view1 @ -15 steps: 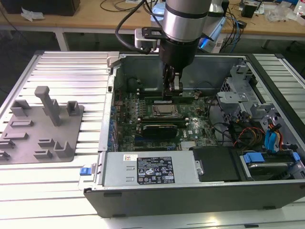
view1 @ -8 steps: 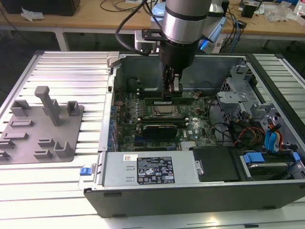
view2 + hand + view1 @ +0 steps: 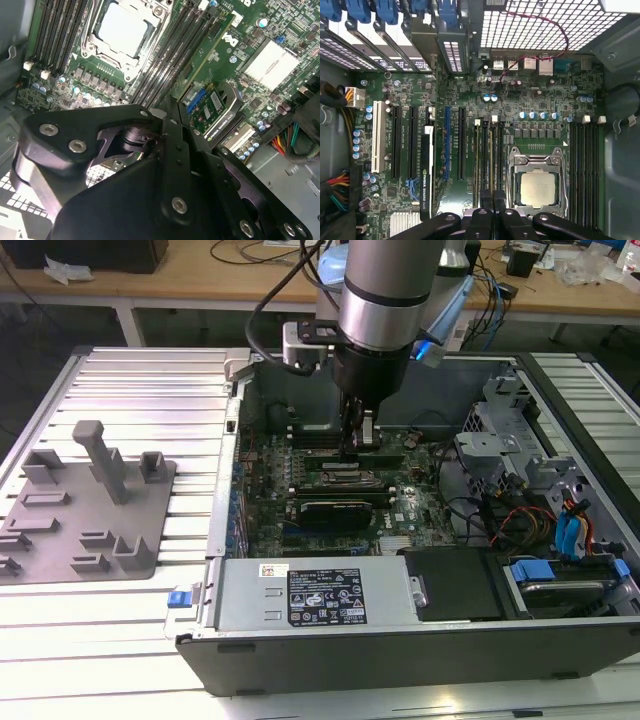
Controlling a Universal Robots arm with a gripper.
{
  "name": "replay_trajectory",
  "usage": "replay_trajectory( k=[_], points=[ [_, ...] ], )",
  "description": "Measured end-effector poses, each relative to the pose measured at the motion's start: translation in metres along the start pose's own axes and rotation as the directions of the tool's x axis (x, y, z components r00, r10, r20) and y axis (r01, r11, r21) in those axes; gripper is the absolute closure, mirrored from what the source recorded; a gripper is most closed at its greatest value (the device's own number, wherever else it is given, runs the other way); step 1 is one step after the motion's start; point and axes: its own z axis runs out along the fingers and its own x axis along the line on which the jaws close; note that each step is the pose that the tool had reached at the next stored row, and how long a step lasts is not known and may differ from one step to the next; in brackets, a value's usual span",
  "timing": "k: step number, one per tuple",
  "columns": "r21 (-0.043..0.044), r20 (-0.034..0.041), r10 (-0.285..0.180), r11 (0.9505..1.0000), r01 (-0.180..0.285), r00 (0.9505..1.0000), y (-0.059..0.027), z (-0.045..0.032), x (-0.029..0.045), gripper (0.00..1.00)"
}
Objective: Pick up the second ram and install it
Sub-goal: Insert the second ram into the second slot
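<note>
Exterior view: a silver robot arm's black gripper (image 3: 358, 437) reaches down into an open grey computer case (image 3: 400, 652), its tip at the green motherboard (image 3: 400, 510). In the second wrist view, its fingers are drawn close, pinching the second ram (image 3: 207, 50), a long thin green circuit-board stick. The stick stands upright along the long black memory slots (image 3: 167, 57), near the square metal processor socket (image 3: 125, 27).

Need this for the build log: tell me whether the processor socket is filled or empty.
Filled. In the first wrist view a silver-topped chip sits inside the processor socket, its top uncovered.
</note>
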Motion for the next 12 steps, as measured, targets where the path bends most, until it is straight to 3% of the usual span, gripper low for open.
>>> replay_trajectory(
  k=[7, 9, 12],
  points=[
    [0.0000, 0.0001, 0.000, 1.0000, 0.000, 1.0000, -0.0002, 0.0045, 0.0001, 0.91],
    [0.0000, 0.0001, 0.000, 1.0000, 0.000, 1.0000, -0.0005, 0.0104, 0.0003, 0.91],
    [-0.0001, 0.0004, 0.000, 1.0000, 0.000, 1.0000, -0.0004, 0.0130, 0.0003, 0.91]
  ],
)
